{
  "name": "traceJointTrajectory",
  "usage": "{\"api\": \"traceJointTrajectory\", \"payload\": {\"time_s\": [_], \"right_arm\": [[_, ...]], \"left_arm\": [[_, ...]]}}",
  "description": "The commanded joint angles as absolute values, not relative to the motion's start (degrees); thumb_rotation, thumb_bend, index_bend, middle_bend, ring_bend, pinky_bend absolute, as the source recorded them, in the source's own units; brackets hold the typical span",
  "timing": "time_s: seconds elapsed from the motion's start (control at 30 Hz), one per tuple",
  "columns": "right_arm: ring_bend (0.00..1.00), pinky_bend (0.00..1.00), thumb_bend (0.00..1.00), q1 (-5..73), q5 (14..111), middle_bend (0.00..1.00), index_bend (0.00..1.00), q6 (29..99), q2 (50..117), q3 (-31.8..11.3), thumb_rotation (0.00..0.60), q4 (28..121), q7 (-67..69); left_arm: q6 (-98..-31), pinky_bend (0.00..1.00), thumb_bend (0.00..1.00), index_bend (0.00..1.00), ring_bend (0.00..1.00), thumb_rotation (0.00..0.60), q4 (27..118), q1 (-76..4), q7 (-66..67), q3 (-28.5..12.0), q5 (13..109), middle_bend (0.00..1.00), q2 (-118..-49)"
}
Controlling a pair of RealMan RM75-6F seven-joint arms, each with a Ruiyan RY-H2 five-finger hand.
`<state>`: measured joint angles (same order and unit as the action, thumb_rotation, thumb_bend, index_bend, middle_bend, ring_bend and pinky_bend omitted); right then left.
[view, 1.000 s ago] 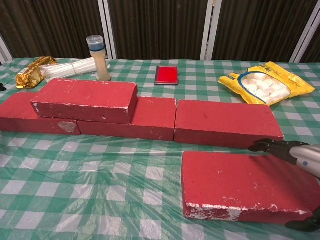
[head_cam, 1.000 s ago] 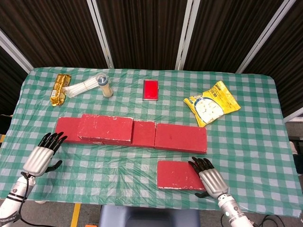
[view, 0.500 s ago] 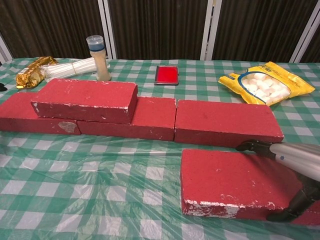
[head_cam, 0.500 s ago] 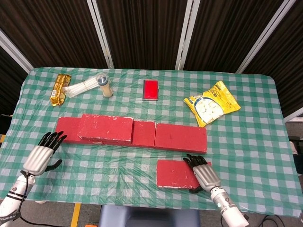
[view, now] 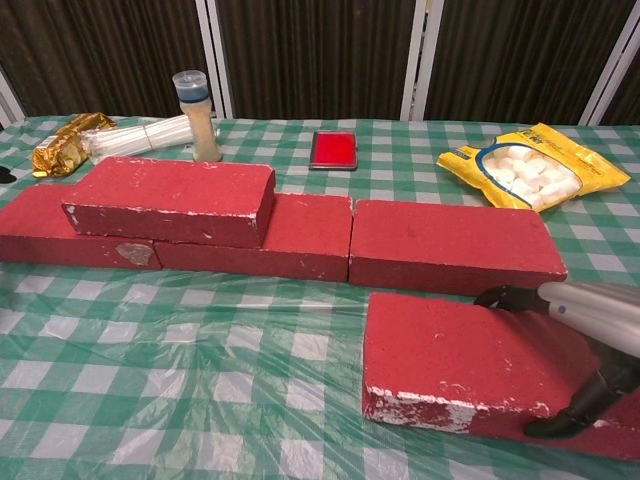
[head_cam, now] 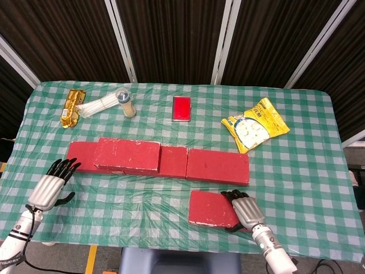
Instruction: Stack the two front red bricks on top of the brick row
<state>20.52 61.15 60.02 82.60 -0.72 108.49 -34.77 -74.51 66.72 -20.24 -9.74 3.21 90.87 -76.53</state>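
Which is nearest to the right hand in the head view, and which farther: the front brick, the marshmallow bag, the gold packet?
1. Front brick, under the right hand.
2. Marshmallow bag, back right.
3. Gold packet, far back left corner.

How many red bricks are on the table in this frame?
5: three in the row; one stacked on the row's left part; one in front, gripped by the right hand, at. None appear hidden.
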Motion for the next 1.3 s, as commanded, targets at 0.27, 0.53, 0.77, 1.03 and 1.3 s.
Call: {"api": "traceJointTrajectory", "payload": {"time_s": [0.27, 0.53, 0.77, 1.03, 1.3], "right_arm": [[0.29, 0.45, 0.14, 19.39, 68.09, 0.35, 0.46, 64.11, 78.35, 1.27, 0.6, 113.26, -30.57], [0.29, 0.5, 0.14, 21.34, 69.48, 0.36, 0.46, 65.02, 72.74, -2.63, 0.6, 118.31, -27.59], [0.31, 0.5, 0.14, 32.1, 56.68, 0.37, 0.46, 57.51, 69.98, -14.0, 0.6, 117.37, -27.81], [0.34, 0.5, 0.14, 44.52, 42.33, 0.37, 0.46, 48.18, 70.39, -18.56, 0.6, 108.41, -29.72], [0.34, 0.49, 0.14, 50.62, 37.54, 0.37, 0.46, 45.48, 73.3, -15.19, 0.6, 98.1, -31.17]], "left_arm": [[-75.06, 0.01, 0.31, 0.0, 0.0, 0.6, 66.9, -19.77, -9.07, 2.79, 90.89, 0.0, -76.52], [-76.0, 0.01, 0.31, 0.0, 0.0, 0.6, 67.77, -19.19, -7.76, 2.21, 90.68, 0.0, -76.22], [-75.81, 0.01, 0.32, 0.0, 0.0, 0.6, 67.93, -18.95, -5.13, 1.57, 89.93, 0.0, -76.76], [-75.05, 0.01, 0.32, 0.0, 0.0, 0.6, 67.8, -18.72, -3.0, 0.51, 88.16, 0.0, -77.34], [-74.17, 0.01, 0.32, 0.0, 0.0, 0.6, 67.16, -18.94, -2.64, 0.0, 87.51, 0.0, -77.84]]}}
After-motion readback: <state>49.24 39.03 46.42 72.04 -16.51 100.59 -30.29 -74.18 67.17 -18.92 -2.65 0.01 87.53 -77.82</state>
